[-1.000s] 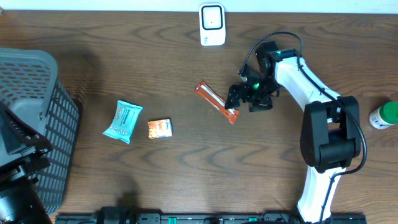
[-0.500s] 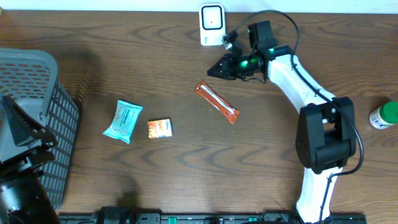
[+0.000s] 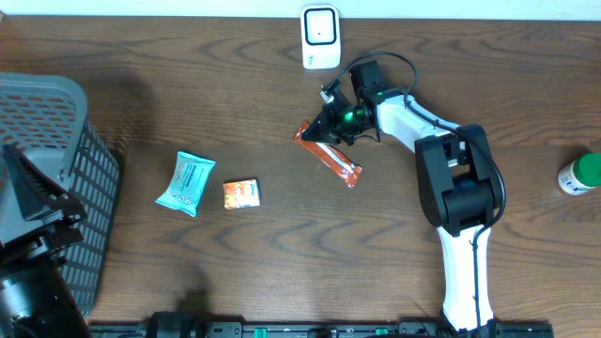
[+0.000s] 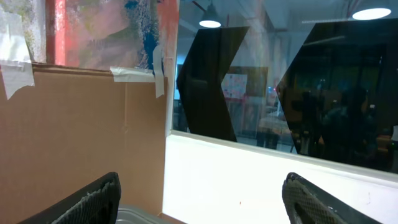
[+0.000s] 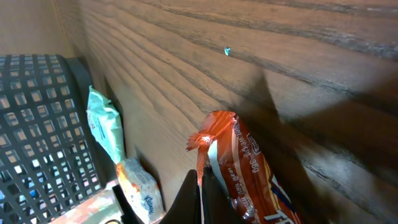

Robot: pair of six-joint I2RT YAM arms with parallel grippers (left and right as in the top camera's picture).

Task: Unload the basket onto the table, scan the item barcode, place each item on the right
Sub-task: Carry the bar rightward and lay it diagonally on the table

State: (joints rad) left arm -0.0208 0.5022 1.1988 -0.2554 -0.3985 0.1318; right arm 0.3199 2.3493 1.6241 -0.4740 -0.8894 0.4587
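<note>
Left gripper (image 4: 202, 199), nearest, lower left: pointing up at a window, jaws standing wide apart, gripping nothing.

Right arm rising from the bottom edge and bending left toward upper centre. Right gripper (image 3: 330, 123) sitting low, jaws pressed fully together, tips resting at the upper end of the one orange snack bar (image 3: 331, 158), mid-table. Pinching the wrapper or not: cannot tell.

Lying to the left: one small orange packet (image 3: 241, 193), one teal packet (image 3: 185, 182), one grey basket (image 3: 47, 131). One green-capped bottle (image 3: 580, 174) standing at right edge. One white scanner (image 3: 320, 38) standing top centre, apart from the bar.
</note>
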